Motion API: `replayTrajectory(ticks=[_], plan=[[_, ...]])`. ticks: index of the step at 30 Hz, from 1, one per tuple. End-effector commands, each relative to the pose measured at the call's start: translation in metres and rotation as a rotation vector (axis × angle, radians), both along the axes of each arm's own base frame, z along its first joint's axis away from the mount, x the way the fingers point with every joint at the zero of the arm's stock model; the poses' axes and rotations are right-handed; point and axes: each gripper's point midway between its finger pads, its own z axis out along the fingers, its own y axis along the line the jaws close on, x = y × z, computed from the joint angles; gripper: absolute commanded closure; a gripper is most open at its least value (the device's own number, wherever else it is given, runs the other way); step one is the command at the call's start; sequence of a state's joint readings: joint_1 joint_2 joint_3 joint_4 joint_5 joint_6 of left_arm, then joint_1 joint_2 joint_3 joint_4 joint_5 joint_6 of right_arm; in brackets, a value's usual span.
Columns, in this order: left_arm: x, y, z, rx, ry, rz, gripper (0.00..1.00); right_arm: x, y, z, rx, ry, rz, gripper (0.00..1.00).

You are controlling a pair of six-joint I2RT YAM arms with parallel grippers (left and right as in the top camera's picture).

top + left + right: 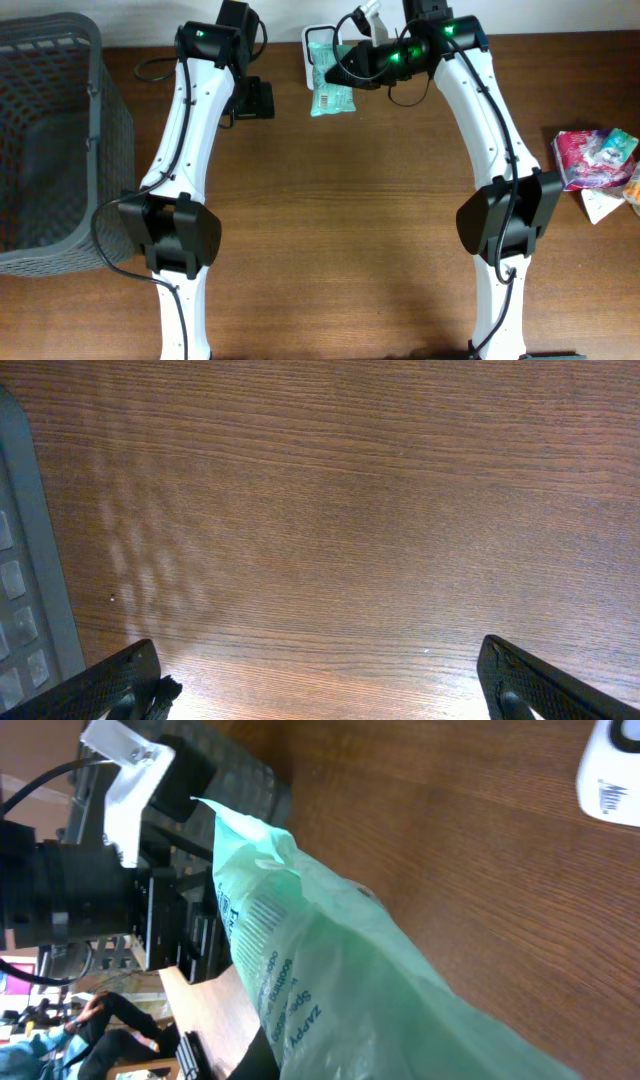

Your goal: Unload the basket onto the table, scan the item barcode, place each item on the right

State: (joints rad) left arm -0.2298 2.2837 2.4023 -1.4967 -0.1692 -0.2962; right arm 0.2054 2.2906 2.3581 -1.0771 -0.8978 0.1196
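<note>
A pale green packet hangs above the back of the table with my right gripper shut on it. In the right wrist view the packet fills the middle and hides the jaws. Its printed barcode shows on the side turned left. The white scanner stands at the table's back edge just behind the packet, and its corner shows at the top right of the right wrist view. My left gripper is open to the left of the packet, with only bare wood between its fingertips.
A grey mesh basket stands at the left side of the table, and its wall shows at the left edge of the left wrist view. Several colourful packets lie at the right edge.
</note>
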Motion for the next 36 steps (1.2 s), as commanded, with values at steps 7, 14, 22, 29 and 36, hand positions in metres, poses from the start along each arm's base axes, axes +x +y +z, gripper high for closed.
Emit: replayTrajectory(ticks=[7, 14, 22, 29, 36], plan=[[0.002, 0.000, 0.000, 0.005, -0.006, 0.008, 0.01, -0.009, -0.132, -0.076, -0.744, 0.254, -0.568, 0.96], [0.002, -0.001, 0.000, 0.005, -0.006, 0.008, 0.01, -0.063, -0.209, -0.108, -1.199, 0.419, -0.734, 0.96], [0.002, -0.001, 0.000, 0.005, -0.006, 0.007, 0.01, -0.094, -0.222, -0.187, -1.316, 0.518, -0.687, 0.83], [0.002, -0.001, 0.000, 0.005, -0.006, 0.008, 0.01, -0.104, -0.194, -0.202, -1.171, 0.618, -0.634, 0.45], [0.002, -0.001, 0.000, 0.005, -0.006, 0.008, 0.01, -0.116, -0.178, -0.203, -1.116, 0.686, -0.576, 0.63]])
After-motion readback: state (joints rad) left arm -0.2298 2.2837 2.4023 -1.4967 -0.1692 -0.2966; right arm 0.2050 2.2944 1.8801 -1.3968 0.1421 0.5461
